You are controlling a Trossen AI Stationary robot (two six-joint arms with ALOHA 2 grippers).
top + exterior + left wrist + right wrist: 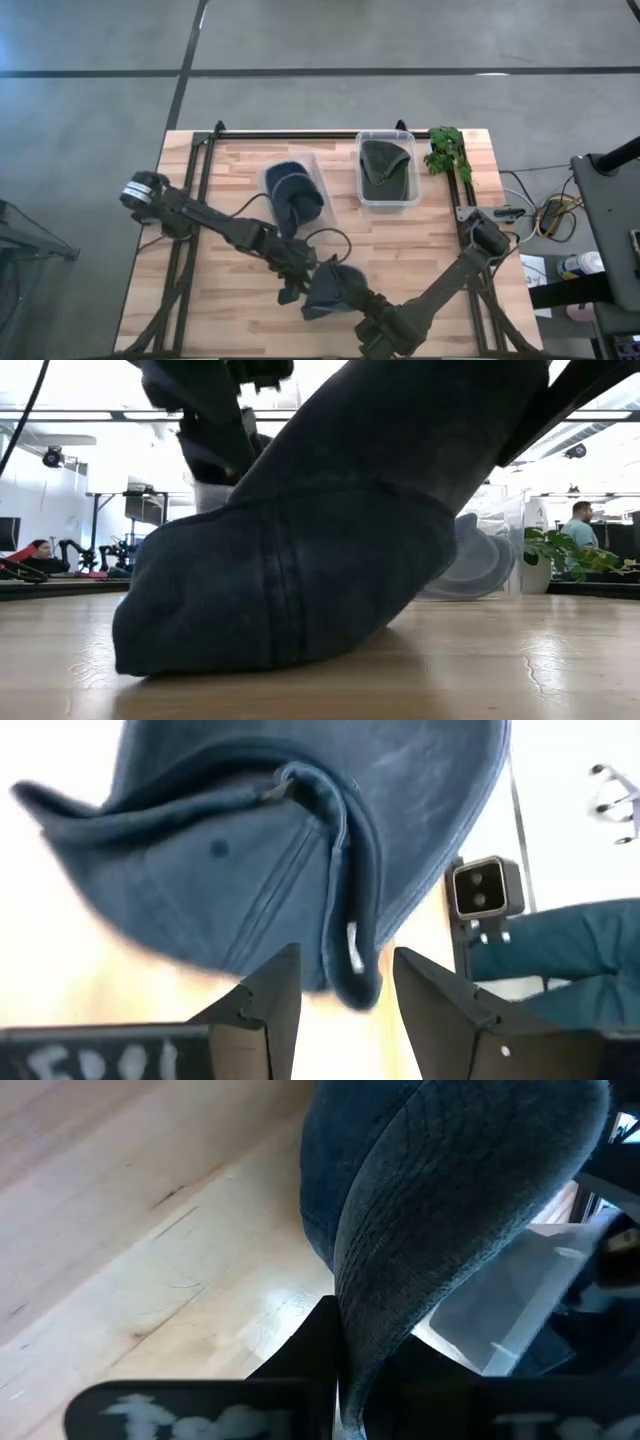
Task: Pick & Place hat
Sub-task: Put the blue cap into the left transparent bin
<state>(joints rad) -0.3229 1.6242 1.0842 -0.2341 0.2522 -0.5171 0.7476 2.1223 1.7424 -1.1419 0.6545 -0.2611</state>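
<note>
— Where do we stand with our two end effectors?

— Our right end effector (345, 1380) is clamped on a fold of the dark blue denim baseball cap (330, 290), holding it near the front edge of the wooden slatted tabletop (420, 240). Our left end effector (345, 1005) has its fingers (270, 1010) spread, with the cap's edge lying in the gap between them

— So which way does the cap lie from each of us?

— Straight ahead of the left, touching distance; the right already has it. In the low view one side of the cap rests on the tabletop while the other rises toward the arm above

— And where would it go?

— We judge one of two clear plastic bins farther back: the tilted bin (292, 185) holding a navy cap, or the upright bin (388, 170) with a dark green cap. The leafy green plant sprig (447, 150) sits beyond
</note>
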